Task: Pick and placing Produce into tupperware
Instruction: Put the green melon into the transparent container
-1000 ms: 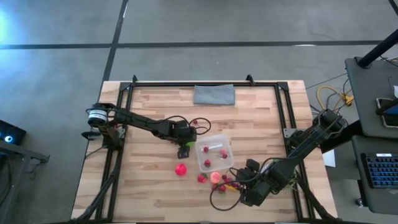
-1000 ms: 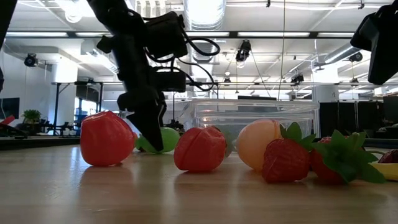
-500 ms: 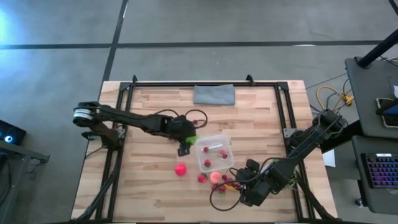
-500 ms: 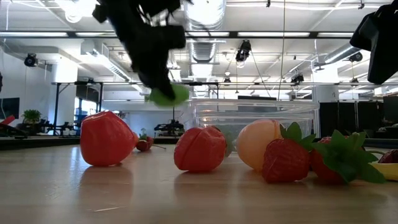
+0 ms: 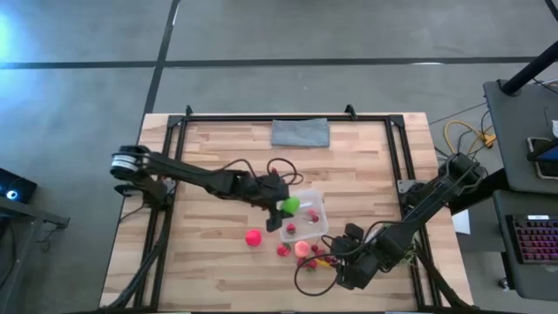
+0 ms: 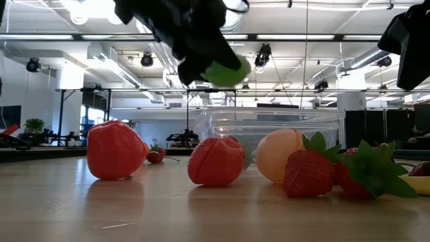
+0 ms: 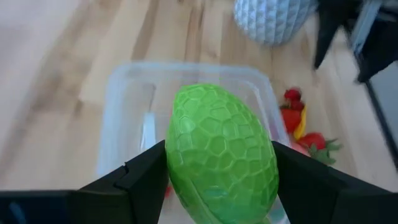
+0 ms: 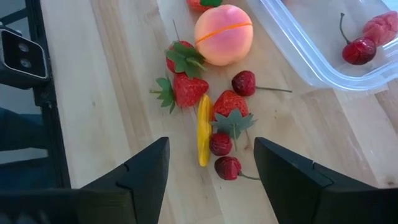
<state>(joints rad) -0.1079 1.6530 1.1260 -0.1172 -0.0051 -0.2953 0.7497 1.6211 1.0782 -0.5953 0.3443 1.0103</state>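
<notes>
My left gripper [image 5: 284,209] is shut on a green faceted ball [image 7: 221,149], which hangs above the left part of the clear tupperware [image 5: 307,228]. In the low view the green ball [image 6: 227,71] is well above the box rim [image 6: 269,114]. The box holds a few small red pieces. A pink ball [image 5: 253,237], a peach ball [image 8: 224,26], strawberries [image 8: 186,87] and cherries [image 8: 230,167] lie on the table by the box's near side. My right gripper [image 8: 211,163] hovers open above the strawberries, touching nothing. My left gripper pinches the green ball between its two fingers [image 7: 146,180], one on each side of the ball's widest part [image 7: 180,168]. The fingers come slanting down from the table's left. The ball is lifted clear and hangs over the tupperware.
A flat grey cloth [image 5: 300,133] lies at the table's far edge. A white textured pot [image 7: 273,18] stands beyond the box in the left wrist view. Black frame rails [image 5: 401,157] run along the table's sides. A lone cherry [image 6: 154,156] lies left of the box.
My left gripper has lifted the green ball off the table, carried it up and toward the table's right, from beside the box's left wall to above the box, and has tipped closer to level.
</notes>
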